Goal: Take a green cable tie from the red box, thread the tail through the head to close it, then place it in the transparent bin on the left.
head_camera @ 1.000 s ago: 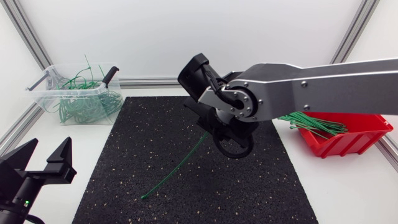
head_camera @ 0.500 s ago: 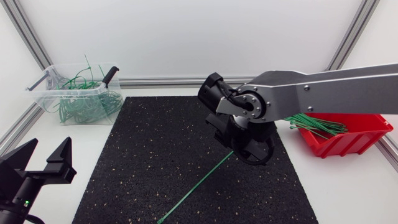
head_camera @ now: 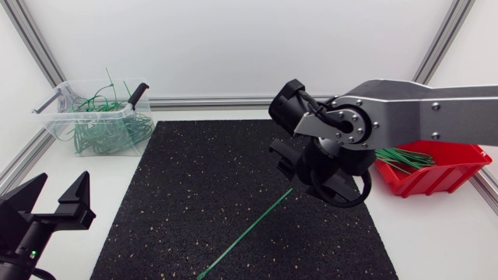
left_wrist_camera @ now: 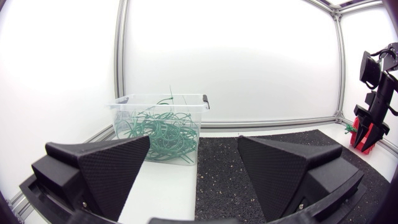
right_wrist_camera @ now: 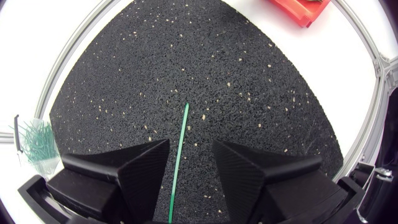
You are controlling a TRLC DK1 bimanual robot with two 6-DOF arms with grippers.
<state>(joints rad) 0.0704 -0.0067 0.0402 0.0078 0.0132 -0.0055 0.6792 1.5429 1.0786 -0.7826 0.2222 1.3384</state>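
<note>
1. Right tool [head_camera: 315,179] [right_wrist_camera: 191,143] is held over the black mat [head_camera: 194,179] [right_wrist_camera: 217,62] with its fingers spread wide, and nothing is pinched between them.
2. One green cable tie [head_camera: 245,232] [right_wrist_camera: 180,149] is laid straight on the mat, not closed into a loop.
3. From the right wrist view the tie is seen running down the gap between the spread fingers and out ahead of them, touched by neither.
4. From the head view one end of the tie is found just beside the right tool, and the other end near the mat's front edge.
5. At the front left corner of the desk [head_camera: 436,233] [left_wrist_camera: 161,186] the left tool [head_camera: 47,206] [left_wrist_camera: 193,143] is parked off the mat, its fingers likewise spread and empty.
6. At the back left corner, just beyond the mat, the clear bin [head_camera: 48,118] [left_wrist_camera: 186,102] is set. A tangle of green ties [head_camera: 105,132] [left_wrist_camera: 158,130] is held in it, with a few ends raised above the rim.
7. To the right of the mat the red box [head_camera: 436,175] [right_wrist_camera: 298,7] is placed, partly hidden by the right arm. A bundle of straight green ties [head_camera: 397,158] is seen lying in it.
</note>
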